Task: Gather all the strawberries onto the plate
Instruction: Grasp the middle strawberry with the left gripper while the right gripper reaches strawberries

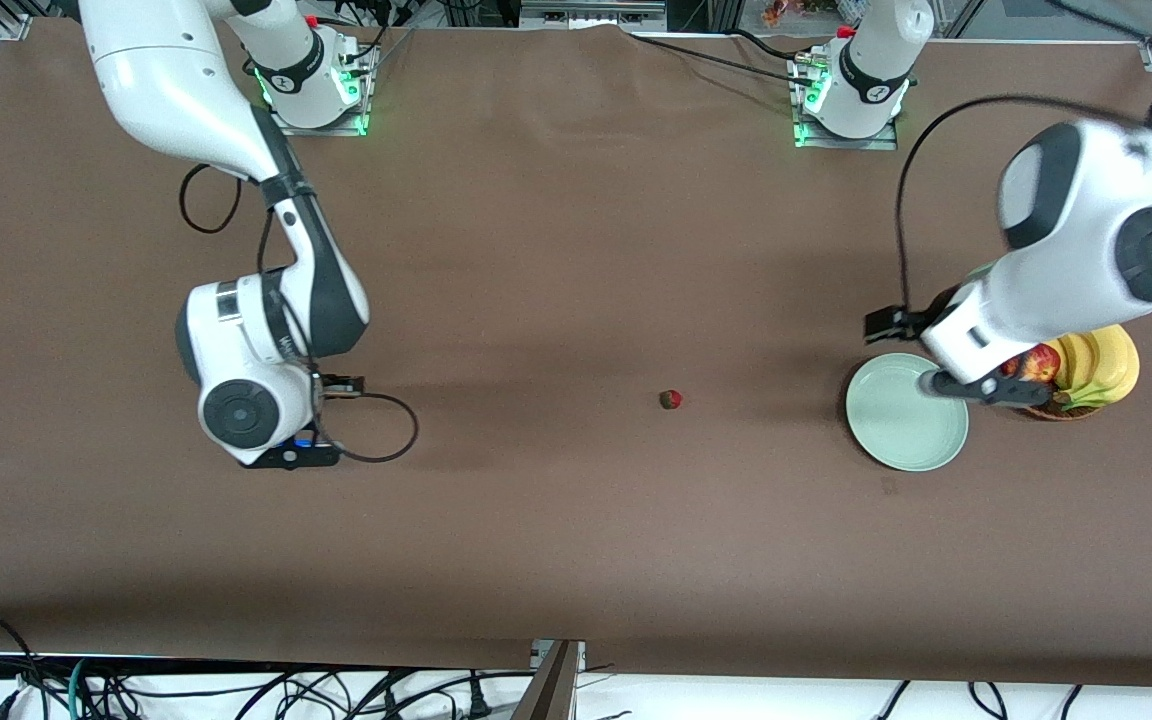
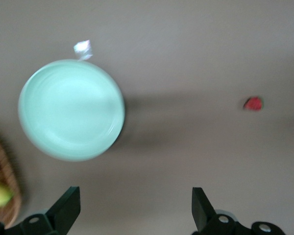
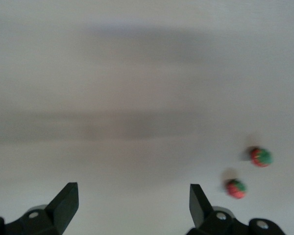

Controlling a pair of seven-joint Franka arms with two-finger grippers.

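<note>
Plate [image 1: 898, 425]: pale mint, round, empty, lower right-centre of front frame, twd left arm's end of table; touching or just beside a wicker basket [image 1: 1064, 410] w/ bananas [image 1: 1101, 368] + red apple [image 1: 1039, 364].

Left gripper [image 1: 986, 388]: hangs over the plate/basket boundary. In left wrist view its fingers [image 2: 66, 208] are spread wide, nothing between. Plate [image 2: 71, 109] fills that view's left half; a small white scrap [image 2: 82, 49] sits at its rim.

Right gripper [image 1: 288, 455]: left-centre of front frame, over bare table; fingers [image 3: 64, 203] spread apart, empty.

Strawberries: one [image 1: 671, 400] lies mid-frame in front view, well apart from plate, between the two arms; also seen as a red dot [image 2: 254, 103] at right edge of left wrist view. Two more [image 3: 261, 156] [image 3: 235, 188] show lower right in right wrist view, near each other, close by that gripper; hidden under the arm in front view.

Judgement: none collected yet. Key relation: the pair lies just off the right gripper's finger, so right arm is nearer those. Mid-table berry is nearer the left gripper. Berries are too round for a clear long axis.
</note>
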